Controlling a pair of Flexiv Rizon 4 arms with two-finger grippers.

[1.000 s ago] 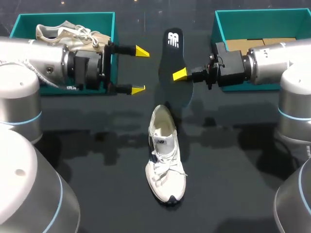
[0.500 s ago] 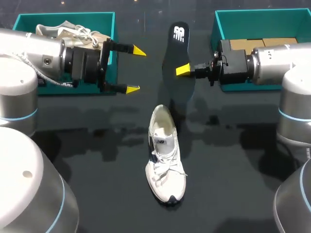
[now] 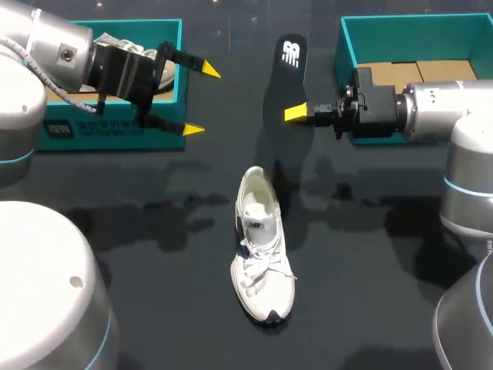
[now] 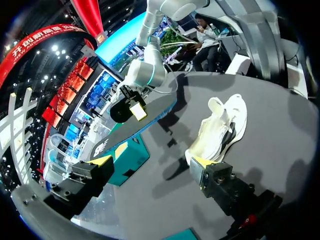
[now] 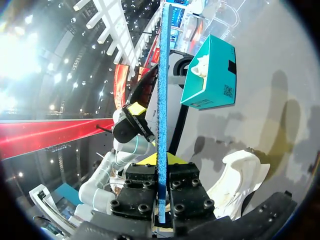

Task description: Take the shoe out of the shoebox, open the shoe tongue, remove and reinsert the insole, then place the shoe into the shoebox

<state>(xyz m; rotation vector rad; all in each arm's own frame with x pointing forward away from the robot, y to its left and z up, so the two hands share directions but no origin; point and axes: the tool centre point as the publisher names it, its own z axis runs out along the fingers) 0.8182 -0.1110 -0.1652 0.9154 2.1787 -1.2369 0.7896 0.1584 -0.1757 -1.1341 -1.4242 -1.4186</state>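
Note:
A white shoe (image 3: 262, 247) lies in the middle of the dark table, its toe toward the near edge and its tongue pulled open. My right gripper (image 3: 296, 113) is shut on the black insole (image 3: 283, 77), which hangs above the table beyond the shoe's heel. In the right wrist view the insole (image 5: 162, 90) stands edge-on between the closed fingers (image 5: 150, 161), with the shoe (image 5: 240, 175) below. My left gripper (image 3: 199, 100) is open and empty in front of the left teal shoebox (image 3: 100, 25). Its wrist view shows the shoe (image 4: 220, 130) and the insole (image 4: 145, 117) ahead.
The left shoebox holds a second, beige shoe (image 3: 127, 50). A second teal box (image 3: 416, 23) with brown cardboard inside stands at the back right, partly behind my right arm. Bare table lies on both sides of the white shoe.
My left arm has drawn back to the left toward its box, gripper still open. My right gripper has carried the insole slightly to the right.

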